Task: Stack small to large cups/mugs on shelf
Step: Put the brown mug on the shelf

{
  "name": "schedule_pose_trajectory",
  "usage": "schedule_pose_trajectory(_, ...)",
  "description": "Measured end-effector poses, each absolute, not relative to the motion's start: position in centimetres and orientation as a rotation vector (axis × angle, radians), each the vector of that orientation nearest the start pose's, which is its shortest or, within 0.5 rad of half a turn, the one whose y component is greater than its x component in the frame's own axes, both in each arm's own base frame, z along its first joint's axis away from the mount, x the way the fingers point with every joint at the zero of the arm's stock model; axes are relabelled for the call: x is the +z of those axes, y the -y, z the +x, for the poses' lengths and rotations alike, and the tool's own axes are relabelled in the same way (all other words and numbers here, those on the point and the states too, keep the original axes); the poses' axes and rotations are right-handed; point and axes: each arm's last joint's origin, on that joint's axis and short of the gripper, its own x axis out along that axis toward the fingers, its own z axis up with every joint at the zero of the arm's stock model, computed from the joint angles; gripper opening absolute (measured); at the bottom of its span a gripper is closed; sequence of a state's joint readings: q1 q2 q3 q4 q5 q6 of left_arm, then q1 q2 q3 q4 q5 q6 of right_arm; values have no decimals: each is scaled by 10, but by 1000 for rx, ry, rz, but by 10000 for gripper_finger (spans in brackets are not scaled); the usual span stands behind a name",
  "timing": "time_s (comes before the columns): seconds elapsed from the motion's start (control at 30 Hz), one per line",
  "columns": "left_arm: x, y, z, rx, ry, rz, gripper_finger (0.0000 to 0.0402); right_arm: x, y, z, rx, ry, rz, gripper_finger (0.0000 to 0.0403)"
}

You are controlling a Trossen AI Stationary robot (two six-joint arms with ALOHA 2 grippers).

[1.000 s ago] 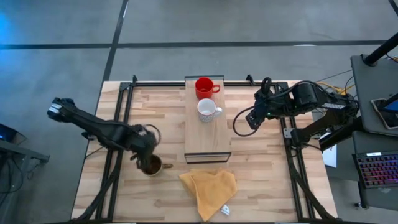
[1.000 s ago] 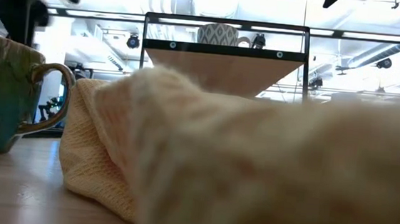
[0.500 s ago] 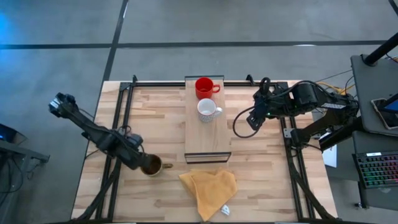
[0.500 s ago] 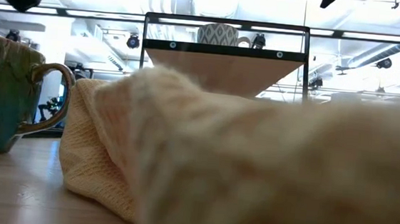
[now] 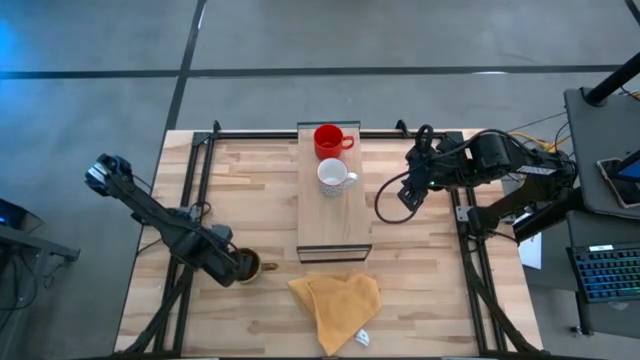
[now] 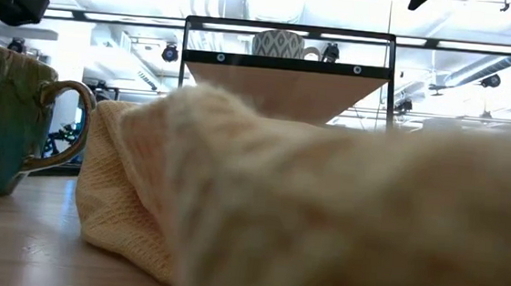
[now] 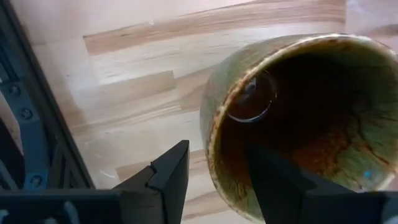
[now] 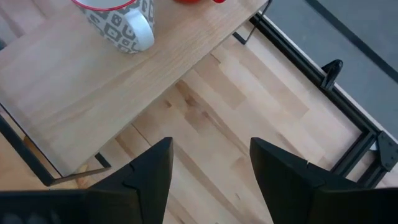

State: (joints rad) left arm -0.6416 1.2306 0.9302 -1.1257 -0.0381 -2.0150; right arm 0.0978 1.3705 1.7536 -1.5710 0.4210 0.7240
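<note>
The brown mug (image 5: pixel 247 266), dark inside, stands upright on the tabletop near the left front, its handle toward the shelf; the low view shows it with a green-blue outside (image 6: pixel 1 123). My left gripper (image 5: pixel 224 266) is open at the mug's left rim. In the left wrist view (image 7: pixel 217 152) one finger stands outside the mug's wall (image 7: pixel 208 143) and one over its inside, with gaps on both sides. The red mug (image 5: pixel 328 140) and the white mug (image 5: pixel 333 177) stand on the shelf (image 5: pixel 335 225). My right gripper (image 5: pixel 398 197) is open and empty to the right of the shelf.
A crumpled yellow cloth (image 5: pixel 335 305) lies on the table just in front of the shelf's near end and fills the low view's foreground (image 6: pixel 323 212). Dark metal rails (image 5: pixel 190 200) run along the tabletop's left and right sides.
My left gripper has gone toward the table's near edge and down, from over the far side of the brown mug to its left rim. The mug has stayed where it was.
</note>
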Motion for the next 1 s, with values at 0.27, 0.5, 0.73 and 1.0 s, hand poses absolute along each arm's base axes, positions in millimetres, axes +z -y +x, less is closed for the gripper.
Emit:
schedule_pose_trajectory(0.27,230,121,166,1043,-1165,-1149,125,422,-8,208,-673,-979,328,208)
schedule_pose_trajectory(0.5,222,123,169,1071,-1158,-1130,46,422,-8,208,-664,-984,312,208)
schedule_pose_trajectory(0.73,227,119,165,1072,-1139,-1127,16,422,-8,208,-661,-987,306,208)
schedule_pose_trajectory(1.0,285,105,147,995,-1111,-1190,16,430,-7,193,-665,-934,357,208)
